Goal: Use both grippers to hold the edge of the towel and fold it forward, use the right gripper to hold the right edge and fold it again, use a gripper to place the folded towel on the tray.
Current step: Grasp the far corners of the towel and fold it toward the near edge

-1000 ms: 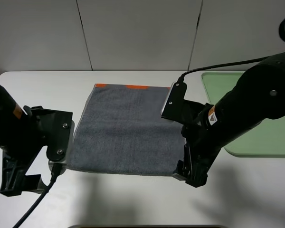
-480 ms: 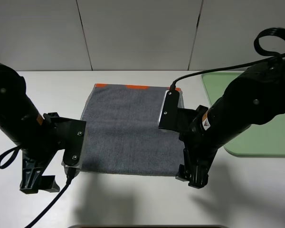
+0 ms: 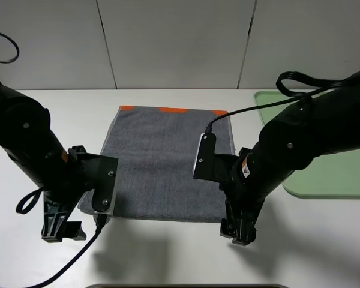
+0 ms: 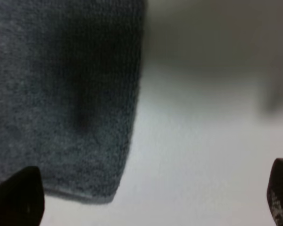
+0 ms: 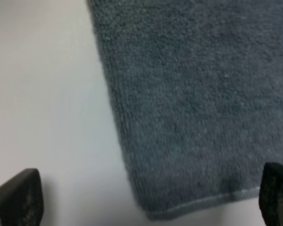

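The grey towel (image 3: 162, 162) lies flat on the white table, with orange patches along its far edge. My left gripper (image 3: 63, 231) is low at the towel's near left corner and my right gripper (image 3: 237, 231) is low at its near right corner. In the left wrist view the left gripper (image 4: 148, 200) is open, with the towel's corner (image 4: 61, 94) between its fingertips (image 4: 16, 197). In the right wrist view the right gripper (image 5: 146, 200) is open, with the towel's corner (image 5: 193, 94) between its fingertips (image 5: 16, 197). Neither gripper holds anything.
The pale green tray (image 3: 336, 174) lies on the table at the right, partly behind the right arm. Black cables trail from both arms. The table's front edge (image 3: 180, 285) is close behind the grippers.
Both arms have swung inward and come down toward the towel's near corners. The towel has not moved.
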Action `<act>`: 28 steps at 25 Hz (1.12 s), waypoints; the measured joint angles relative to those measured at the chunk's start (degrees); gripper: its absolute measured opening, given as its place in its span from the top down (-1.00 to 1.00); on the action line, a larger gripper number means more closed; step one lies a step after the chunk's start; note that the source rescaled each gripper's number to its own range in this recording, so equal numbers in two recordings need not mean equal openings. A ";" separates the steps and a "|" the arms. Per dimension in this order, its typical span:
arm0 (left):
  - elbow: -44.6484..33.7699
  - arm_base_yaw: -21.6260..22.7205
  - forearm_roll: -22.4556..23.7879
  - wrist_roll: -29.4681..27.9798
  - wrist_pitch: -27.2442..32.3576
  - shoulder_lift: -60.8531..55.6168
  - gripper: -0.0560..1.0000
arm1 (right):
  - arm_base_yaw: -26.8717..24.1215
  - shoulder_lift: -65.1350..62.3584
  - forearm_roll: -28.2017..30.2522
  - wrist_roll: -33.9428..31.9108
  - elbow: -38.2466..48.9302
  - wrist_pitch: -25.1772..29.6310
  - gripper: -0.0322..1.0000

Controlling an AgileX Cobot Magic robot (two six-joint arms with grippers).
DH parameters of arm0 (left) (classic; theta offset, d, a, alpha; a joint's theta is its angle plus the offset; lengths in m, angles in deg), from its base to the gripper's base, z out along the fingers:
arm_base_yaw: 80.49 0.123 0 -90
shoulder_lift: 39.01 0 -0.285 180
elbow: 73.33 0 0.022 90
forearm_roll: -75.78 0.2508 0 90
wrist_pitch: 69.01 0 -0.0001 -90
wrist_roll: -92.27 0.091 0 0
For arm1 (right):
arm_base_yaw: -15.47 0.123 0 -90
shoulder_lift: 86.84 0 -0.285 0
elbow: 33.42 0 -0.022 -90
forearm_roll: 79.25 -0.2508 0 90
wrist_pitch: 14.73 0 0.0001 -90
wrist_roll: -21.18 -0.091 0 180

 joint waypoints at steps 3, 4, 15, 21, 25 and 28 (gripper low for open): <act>0.00 0.00 -0.05 0.06 -1.34 2.31 -0.89 | 0.00 1.39 0.15 0.40 0.00 -0.92 -1.00; 0.00 0.00 -0.05 0.11 -1.83 2.92 -0.89 | 0.00 1.83 0.15 0.40 0.00 -1.32 -1.00; 0.00 0.00 -0.02 3.11 -6.53 7.13 -0.88 | 0.00 5.36 0.09 1.75 -0.06 -3.51 -1.00; 0.00 0.00 -0.02 3.48 -9.60 7.72 -0.87 | 0.00 6.74 -0.05 1.81 -0.28 -3.46 -1.00; 0.00 0.00 -0.02 3.50 -10.71 7.72 -0.87 | 0.00 6.77 -0.17 1.86 -0.27 -3.44 -1.00; 0.00 0.00 -0.02 4.89 -10.76 7.72 -0.86 | 0.00 6.81 -0.29 1.86 -0.27 -3.44 -1.00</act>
